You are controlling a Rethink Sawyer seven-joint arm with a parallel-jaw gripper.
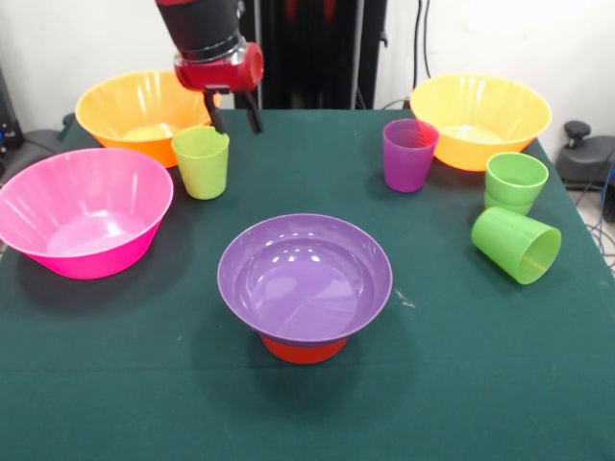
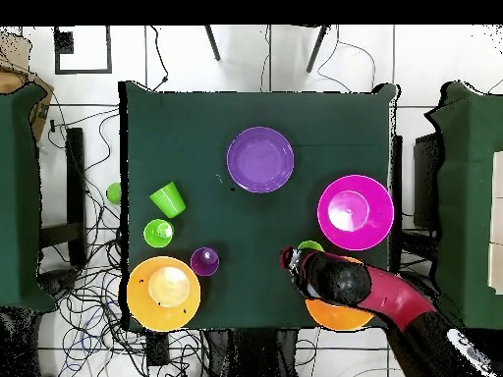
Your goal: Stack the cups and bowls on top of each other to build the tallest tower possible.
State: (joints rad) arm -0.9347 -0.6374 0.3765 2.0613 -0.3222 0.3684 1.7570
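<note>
The purple bowl [image 1: 305, 277] sits on the upturned small orange bowl [image 1: 303, 350] at the table's middle front; from overhead the purple bowl [image 2: 260, 159] hides the orange one. The yellow-green cup [image 1: 202, 161] stands upright on the cloth, apart from that pile. My gripper [image 1: 234, 117] hangs just behind and above this cup, open and empty. In the overhead view the gripper [image 2: 291, 259] is beside the cup [image 2: 310, 245], which the arm partly hides.
The pink bowl [image 1: 85, 211] is left of the cup. Orange-yellow bowls stand at the far left [image 1: 139, 108] and far right [image 1: 480, 117]. The purple cup [image 1: 409, 154], an upright green cup [image 1: 516, 181] and a green cup on its side [image 1: 517, 244] are at the right.
</note>
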